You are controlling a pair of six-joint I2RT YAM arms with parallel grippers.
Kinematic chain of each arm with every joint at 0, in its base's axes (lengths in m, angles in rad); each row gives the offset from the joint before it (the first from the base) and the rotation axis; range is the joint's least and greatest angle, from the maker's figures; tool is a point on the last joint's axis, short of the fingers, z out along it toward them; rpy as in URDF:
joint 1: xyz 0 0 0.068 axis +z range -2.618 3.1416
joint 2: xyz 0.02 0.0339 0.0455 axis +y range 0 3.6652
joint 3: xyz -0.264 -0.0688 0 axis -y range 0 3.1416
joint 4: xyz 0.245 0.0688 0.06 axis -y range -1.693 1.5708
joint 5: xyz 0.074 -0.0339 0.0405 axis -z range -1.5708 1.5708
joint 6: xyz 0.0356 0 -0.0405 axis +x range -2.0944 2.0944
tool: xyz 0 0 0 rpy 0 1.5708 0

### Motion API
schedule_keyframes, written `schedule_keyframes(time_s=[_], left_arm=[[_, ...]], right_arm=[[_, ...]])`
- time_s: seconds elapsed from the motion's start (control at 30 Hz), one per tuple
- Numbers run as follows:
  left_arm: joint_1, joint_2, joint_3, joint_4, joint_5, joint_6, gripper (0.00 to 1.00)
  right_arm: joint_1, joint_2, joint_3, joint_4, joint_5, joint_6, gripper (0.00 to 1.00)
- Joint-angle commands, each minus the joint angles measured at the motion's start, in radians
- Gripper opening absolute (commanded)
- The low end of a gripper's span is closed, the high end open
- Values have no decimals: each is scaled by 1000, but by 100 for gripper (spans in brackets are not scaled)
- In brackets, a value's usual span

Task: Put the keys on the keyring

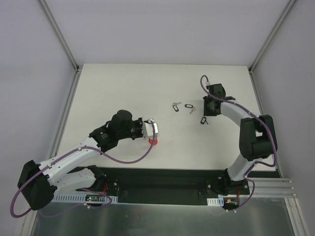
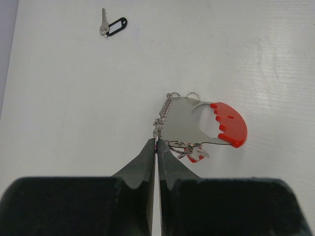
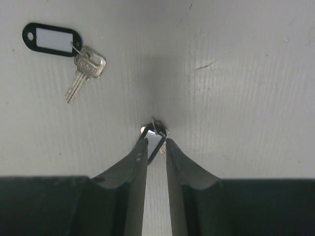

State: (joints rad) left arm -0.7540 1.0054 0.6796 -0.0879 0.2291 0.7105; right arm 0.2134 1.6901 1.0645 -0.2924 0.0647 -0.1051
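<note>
My left gripper (image 2: 157,141) is shut on the beaded grey edge of the keyring (image 2: 189,118), holding it well above the table. The keyring's red arc (image 2: 229,123) points away from the fingers. A red-tagged key (image 2: 195,153) hangs on the ring's lower wire. In the top view the keyring (image 1: 153,133) sits at the left gripper (image 1: 150,129). My right gripper (image 3: 156,141) is down on the table, part open around the black-rimmed tag of one key (image 3: 154,137); in the top view this key (image 1: 203,121) lies under the right gripper (image 1: 204,118). Two more black-tagged keys (image 1: 175,106) (image 1: 190,107) lie loose.
One loose key (image 3: 84,68) with its black tag (image 3: 51,40) lies to the upper left of my right fingers. Another black-tagged key (image 2: 112,26) lies far ahead of the keyring. The white table (image 1: 123,93) is walled by metal frame rails (image 1: 66,113) at both sides.
</note>
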Motion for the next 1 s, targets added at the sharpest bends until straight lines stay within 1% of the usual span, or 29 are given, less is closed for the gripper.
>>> schedule_keyframes(time_s=[0.0, 0.03, 0.07, 0.53, 0.57, 0.6, 0.97], left_arm=[[-10, -25, -6, 31, 0, 15, 0], [-10, -27, -8, 31, -2, 15, 0], [-10, -25, -8, 31, -1, 15, 0], [-10, -22, -6, 31, 15, 15, 0], [-10, -22, -6, 31, 13, 14, 0], [-10, -22, -8, 31, 15, 14, 0], [-10, -14, -5, 30, 21, 12, 0]], right_arm=[[-8, 28, 75, -2, 15, 5, 24], [-8, 32, 80, -8, 15, 7, 24], [-9, 36, 86, -14, 12, 7, 20], [-26, 82, 118, -68, -39, 7, 19], [-26, 86, 121, -73, -45, 4, 16], [-28, 91, 126, -76, -49, 2, 16], [-29, 111, 143, -105, -54, -1, 16]])
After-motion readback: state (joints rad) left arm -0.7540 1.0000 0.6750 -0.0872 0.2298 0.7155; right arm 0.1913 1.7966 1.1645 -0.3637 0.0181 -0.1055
